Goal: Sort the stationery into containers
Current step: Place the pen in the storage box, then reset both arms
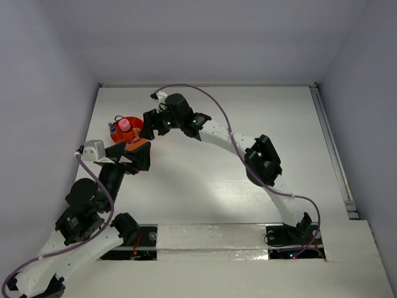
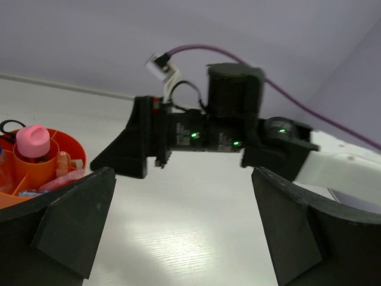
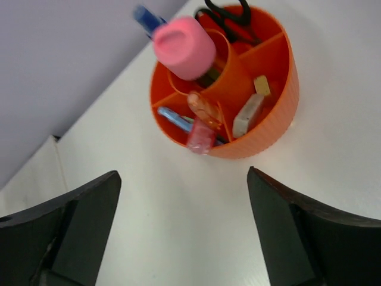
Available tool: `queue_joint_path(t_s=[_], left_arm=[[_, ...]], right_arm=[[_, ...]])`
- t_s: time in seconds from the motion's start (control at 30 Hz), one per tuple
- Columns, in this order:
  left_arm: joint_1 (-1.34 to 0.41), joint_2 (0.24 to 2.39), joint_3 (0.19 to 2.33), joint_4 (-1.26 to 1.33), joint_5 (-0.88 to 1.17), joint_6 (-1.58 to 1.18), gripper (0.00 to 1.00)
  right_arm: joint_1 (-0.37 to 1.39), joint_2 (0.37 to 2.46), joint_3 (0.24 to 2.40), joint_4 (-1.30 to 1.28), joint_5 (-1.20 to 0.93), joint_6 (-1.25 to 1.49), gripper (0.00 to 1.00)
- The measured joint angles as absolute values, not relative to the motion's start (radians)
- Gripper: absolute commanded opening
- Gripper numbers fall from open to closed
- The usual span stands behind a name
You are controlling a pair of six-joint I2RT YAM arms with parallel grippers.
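Observation:
The round orange cup (image 3: 280, 113) stands on the white table, with dividers inside. A pink-capped tube (image 3: 184, 47) stands upright in its centre. Black-handled scissors (image 3: 229, 15) and a blue marker (image 3: 146, 18) sit at its far side. A light blue marker (image 3: 175, 118), an orange marker (image 3: 205, 107), a clear pink piece (image 3: 201, 136) leaning over the rim and a beige-grey piece (image 3: 248, 115) lie in the near compartments. My right gripper (image 3: 181, 232) hangs open just short of the cup, with nothing between its fingers. My left gripper (image 2: 181, 226) is open over bare table, with the cup (image 2: 65, 152) to its left.
In the top view both grippers crowd the cup (image 1: 132, 122) at the table's left rear: the right gripper (image 1: 152, 124) on its right, the left gripper (image 1: 135, 152) just in front. A purple cable (image 1: 211, 102) arcs over the right arm. Walls enclose the table.

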State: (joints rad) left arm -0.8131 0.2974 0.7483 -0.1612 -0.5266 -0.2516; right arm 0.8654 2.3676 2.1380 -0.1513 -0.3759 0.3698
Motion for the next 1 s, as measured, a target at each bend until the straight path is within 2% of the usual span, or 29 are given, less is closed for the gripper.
queue_joint_path(t_s=[0.1,0.23,0.27,0.3,0.33,0.37,0.6,0.77,0.9,1.0], left_arm=[[-0.799,0.315,0.748,-0.158,-0.518,-0.252,0.99],[-0.791,0.342,0.748,-0.15,-0.505,-0.261,0.99],[-0.79,0.352,0.748,-0.148,-0.503,-0.264,0.99],[-0.79,0.36,0.749,-0.147,-0.501,-0.268,0.99],[-0.79,0.369,0.75,-0.147,-0.499,-0.271,0.99],[-0.79,0.379,0.753,-0.149,-0.498,-0.273,0.99],[-0.79,0.456,0.818,-0.148,-0.472,-0.279,0.99],[-0.79,0.509,0.881,-0.145,-0.448,-0.274,0.99],[-0.79,0.506,0.893,-0.132,-0.441,-0.266,0.99],[-0.79,0.475,0.889,-0.115,-0.437,-0.263,0.99]], right_arm=[[0.865,2.241,2.014,-0.081,-0.365,0.369,1.0],[0.865,2.056,1.837,0.01,-0.323,0.361,1.0],[0.864,2.005,1.781,0.041,-0.308,0.359,0.96],[0.863,1.94,1.711,0.062,-0.285,0.355,0.82],[0.859,1.894,1.654,0.078,-0.263,0.352,0.81],[0.856,1.824,1.572,0.101,-0.236,0.349,1.0],[0.814,1.424,1.206,0.054,0.051,0.291,1.0],[0.812,0.994,0.935,0.021,0.286,0.268,1.0],[0.813,0.675,0.818,0.019,0.477,0.25,1.0],[0.813,0.525,0.759,0.026,0.596,0.243,1.0]])
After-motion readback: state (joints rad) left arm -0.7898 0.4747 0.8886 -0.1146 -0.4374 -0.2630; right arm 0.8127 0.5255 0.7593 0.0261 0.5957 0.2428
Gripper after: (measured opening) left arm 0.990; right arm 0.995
